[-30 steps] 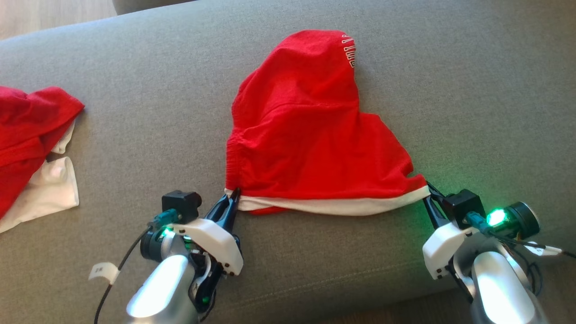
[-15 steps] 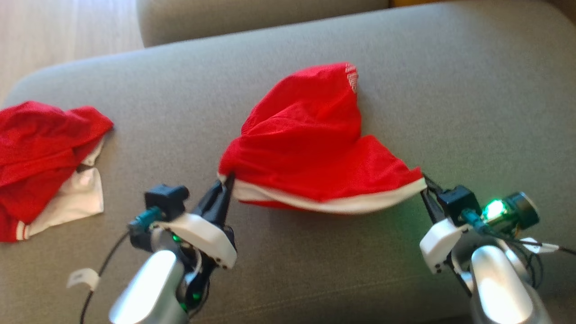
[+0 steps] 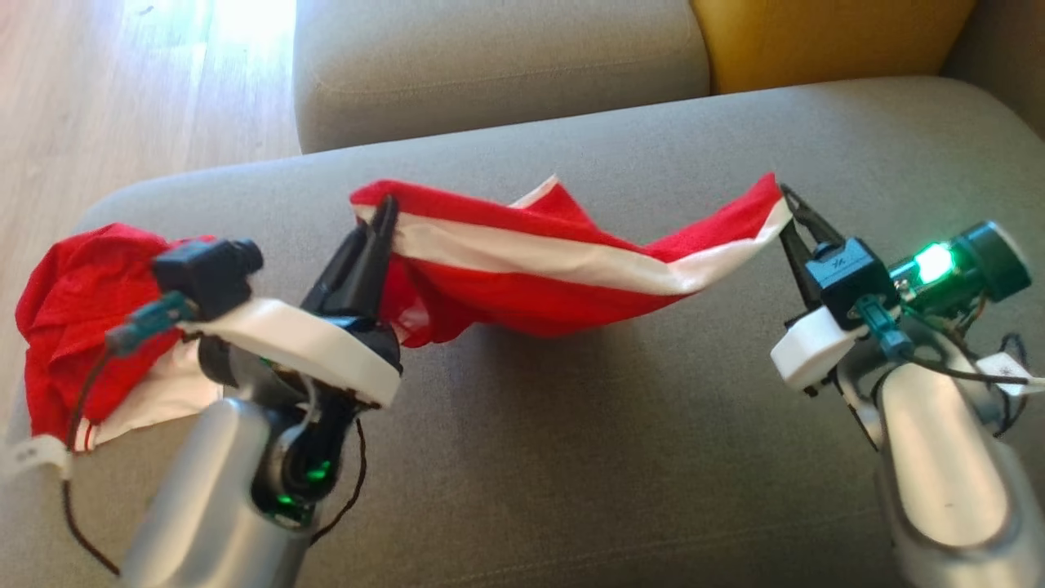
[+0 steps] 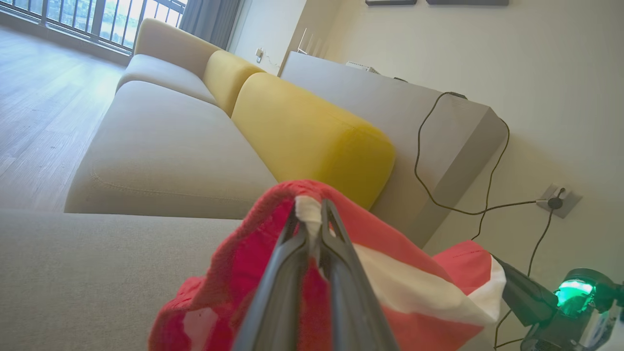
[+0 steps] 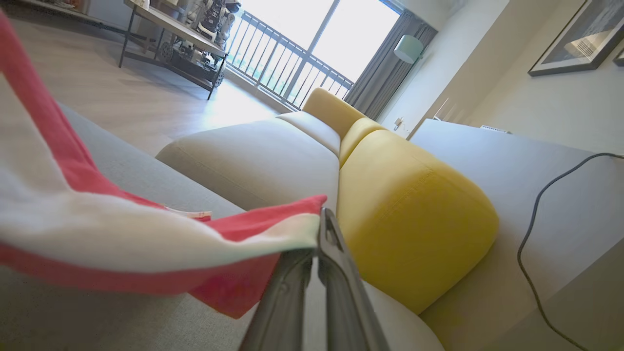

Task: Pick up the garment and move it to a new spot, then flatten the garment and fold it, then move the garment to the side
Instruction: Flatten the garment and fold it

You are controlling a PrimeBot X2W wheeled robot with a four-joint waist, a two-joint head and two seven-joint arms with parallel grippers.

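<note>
Head view: one soft red knit garment [image 3: 522, 282] with a white band [image 3: 571, 257] sags hammock-style between the left end effector [image 3: 384, 214] and right end effector [image 3: 788, 200]. Each pinches a corner above the grey woven sofa [image 3: 571, 457]. A second garment [image 3: 73, 327] lies crumpled beside the left one.

Left wrist: two rounded yellow cushions [image 4: 312, 131] past it.

Right wrist: the band trails leftward.

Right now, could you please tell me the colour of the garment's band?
The band is white; clearest in head view.

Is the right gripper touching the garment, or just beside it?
Touching. The right wrist view shows the right gripper shut on the white-banded corner of the garment, with cloth pinched between its fingers.
</note>
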